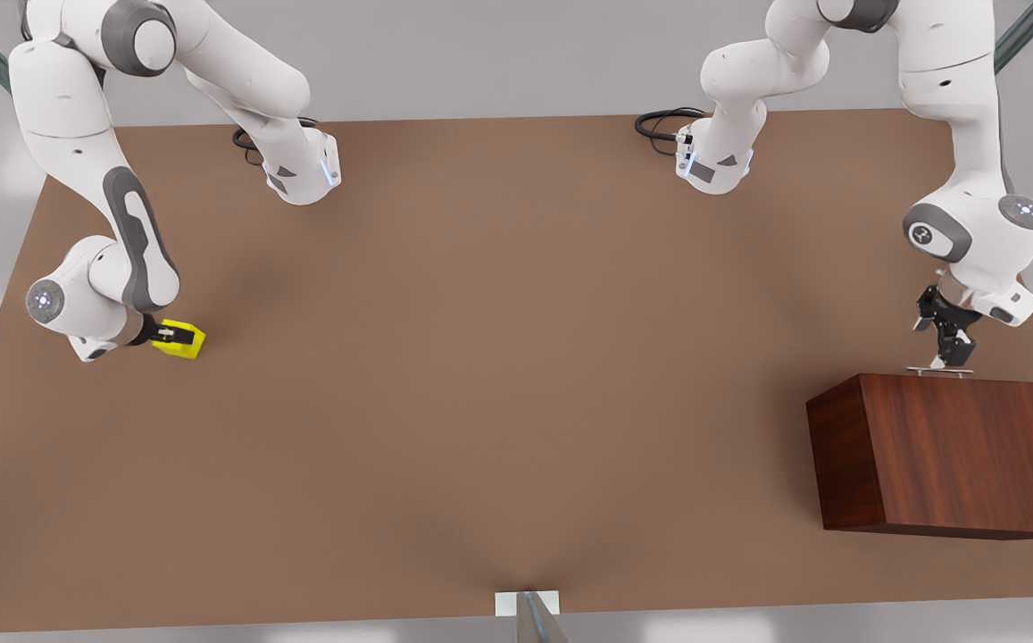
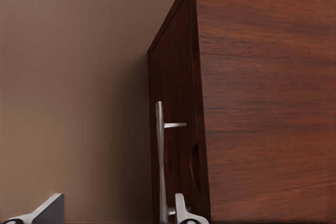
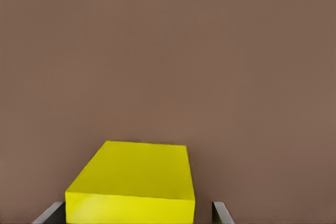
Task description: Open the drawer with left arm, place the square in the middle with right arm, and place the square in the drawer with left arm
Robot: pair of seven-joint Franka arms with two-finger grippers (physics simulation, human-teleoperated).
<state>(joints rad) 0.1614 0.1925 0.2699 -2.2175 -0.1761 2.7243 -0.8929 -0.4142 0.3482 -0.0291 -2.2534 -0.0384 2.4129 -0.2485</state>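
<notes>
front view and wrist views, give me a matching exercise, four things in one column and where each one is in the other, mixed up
Things:
1. yellow cube
2. wooden cabinet
3. left gripper
4. silver handle

Places:
A. at the handle, above the cabinet's far edge in the front view
B. on the front view's right side of the table
C. between the right gripper's fingers, on the front view's left
D. on the cabinet's closed drawer front

Pairs: 1-C, 2-B, 3-A, 4-D
</notes>
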